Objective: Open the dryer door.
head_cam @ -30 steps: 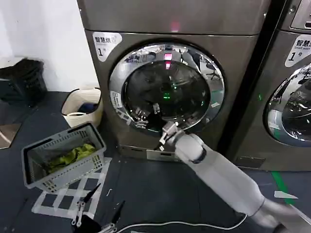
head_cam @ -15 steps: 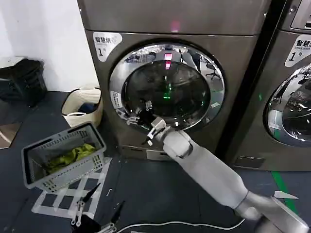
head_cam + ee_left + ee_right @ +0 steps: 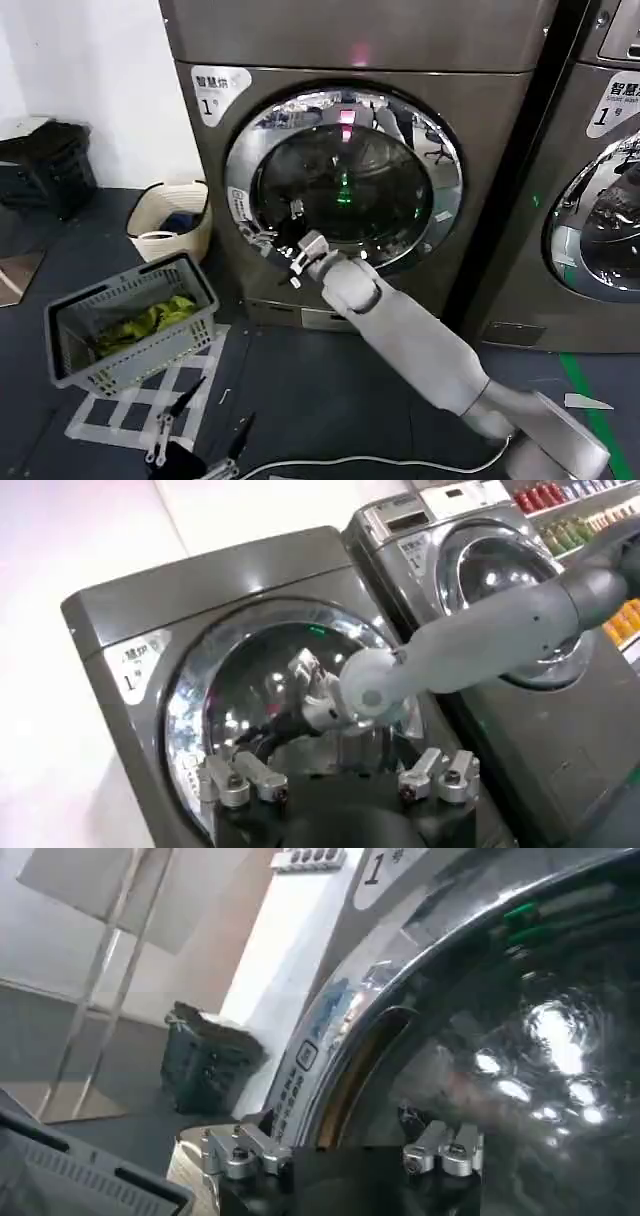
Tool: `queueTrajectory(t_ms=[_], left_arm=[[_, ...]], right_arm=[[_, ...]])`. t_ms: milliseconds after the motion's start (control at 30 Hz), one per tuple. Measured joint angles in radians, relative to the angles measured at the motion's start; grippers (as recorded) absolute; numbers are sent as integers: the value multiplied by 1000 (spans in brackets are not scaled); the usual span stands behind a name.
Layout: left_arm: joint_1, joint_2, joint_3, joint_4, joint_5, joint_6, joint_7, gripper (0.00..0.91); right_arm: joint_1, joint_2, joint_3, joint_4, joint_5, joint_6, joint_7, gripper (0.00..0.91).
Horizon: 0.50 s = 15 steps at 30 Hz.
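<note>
The dryer door (image 3: 343, 180) is a big round porthole with a chrome rim and dark glass, lying flush against the grey machine front. My right gripper (image 3: 291, 263) is at the door's lower left rim, at the end of the outstretched white arm. In the right wrist view the right gripper (image 3: 343, 1150) is open, its fingers straddling the chrome rim (image 3: 330, 1038) beside a dark slot in the rim. The left wrist view shows the same door (image 3: 270, 695) with the right arm in front of it. My left gripper (image 3: 340, 778) is open and empty, low near the floor (image 3: 200, 445).
A grey basket (image 3: 130, 325) with green cloth sits on the floor at the left, on a white tape grid. Behind it stand a cream tub (image 3: 170, 220) and a black bin (image 3: 45, 165). A neighbouring machine (image 3: 600, 200) stands to the right. A white cable runs along the floor.
My right gripper has slid left and slightly up along the lower part of the door, from below the glass to the left rim. The door and left arm have not moved.
</note>
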Motion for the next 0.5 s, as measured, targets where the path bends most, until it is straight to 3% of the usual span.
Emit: queueTrajectory(t_ms=[500], left_arm=[[-2,2,-1,1,-2,0,0,907]], right_arm=[[37,41,-1,-77,4,12,-38,907]])
